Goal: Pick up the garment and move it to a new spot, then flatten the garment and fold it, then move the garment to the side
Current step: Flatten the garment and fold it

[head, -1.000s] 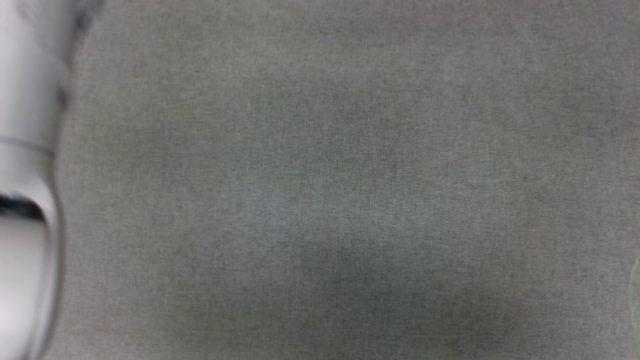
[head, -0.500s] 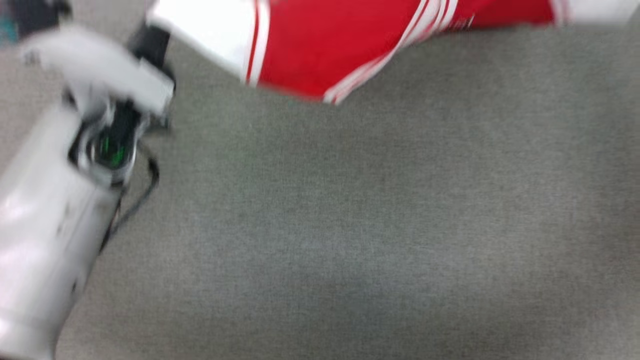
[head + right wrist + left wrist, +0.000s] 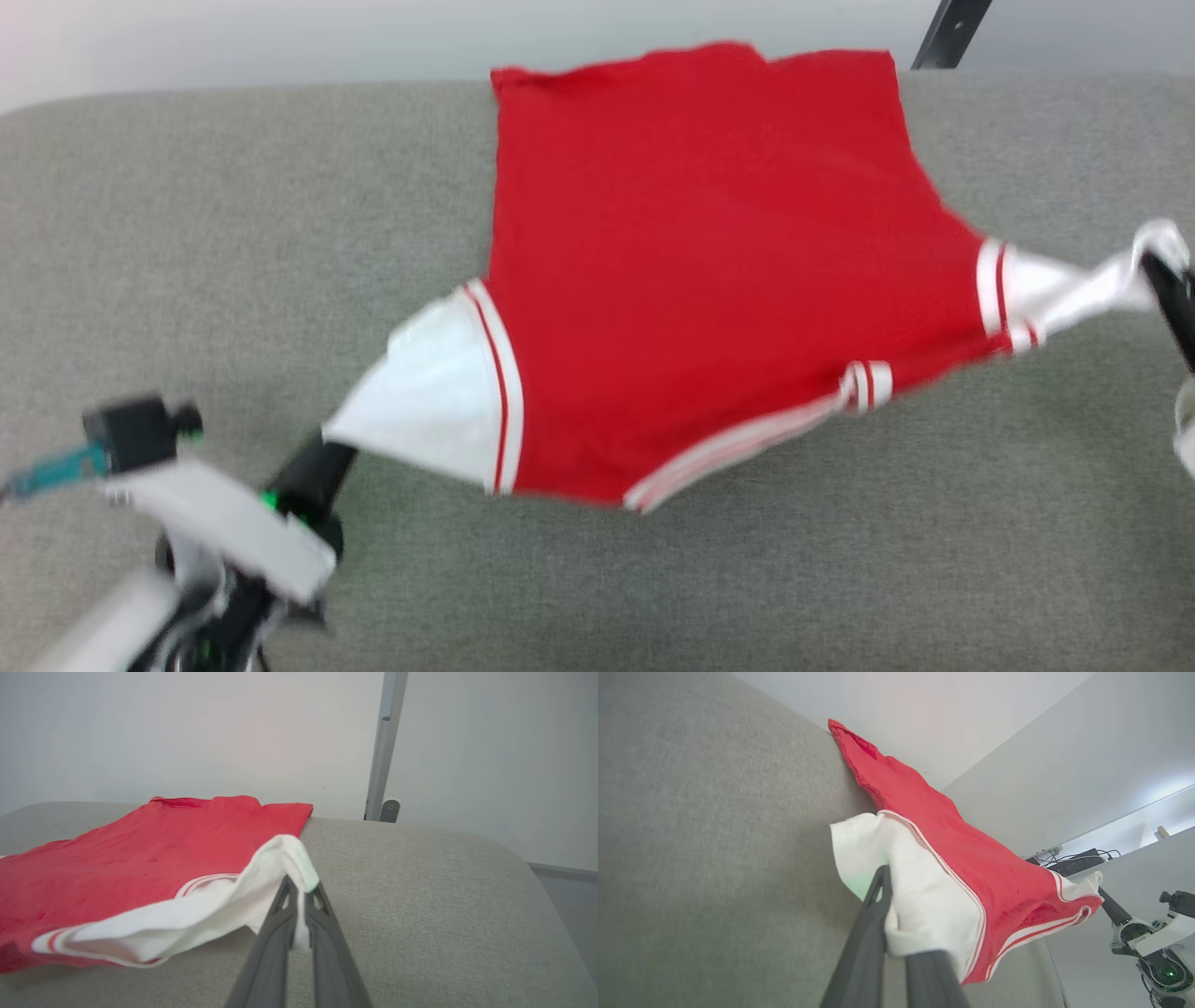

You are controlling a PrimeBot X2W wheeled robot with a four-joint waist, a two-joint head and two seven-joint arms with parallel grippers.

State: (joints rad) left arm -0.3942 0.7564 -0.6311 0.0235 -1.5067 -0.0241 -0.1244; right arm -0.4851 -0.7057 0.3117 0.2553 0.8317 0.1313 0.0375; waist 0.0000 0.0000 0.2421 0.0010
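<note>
Thing: the garment (image 3: 691, 280), a small red soft-cloth shirt w/ white short sleeves and red-white striped trim. It's strung btwn the two tools, striped collar side nearest them, hem end farthest ahead of both sets of fingertips.
Left tool: left gripper (image 3: 327, 455) closed, long dark fingers pinching a white sleeve (image 3: 924, 905); cloth bunches over the tips.
Right tool: right gripper (image 3: 301, 891) closed too, w/ a thin fold of the other white sleeve (image 3: 187, 924) nipped right at the tips and the rest trailing off to that tool's left.
Underneath: grey woven-cloth padded surface (image 3: 187, 233). The red body looks to rest on it ahead of the fingers, sleeve ends lifted a bit off it.
Step, I'd say: spreading/flattening at the new spot; fold not started.
Do it well: pull both arms apart evenly so the body goes taut w/o twisting. The right-hand sleeve is roped thin, so go gently there, no yanking.
Lower: bring both tips down together; let go only once the sleeves lie on the surface.
Watch: hem sits at the far edge, near the grey metal pole (image 3: 385, 742). Drawing the shirt back toward the tools first prob. stops it sliding off.
Also: collar side sags in a curve btwn the tools and needs smoothing before any fold.
Can't tell: whether each pinch has one cloth layer or two.
</note>
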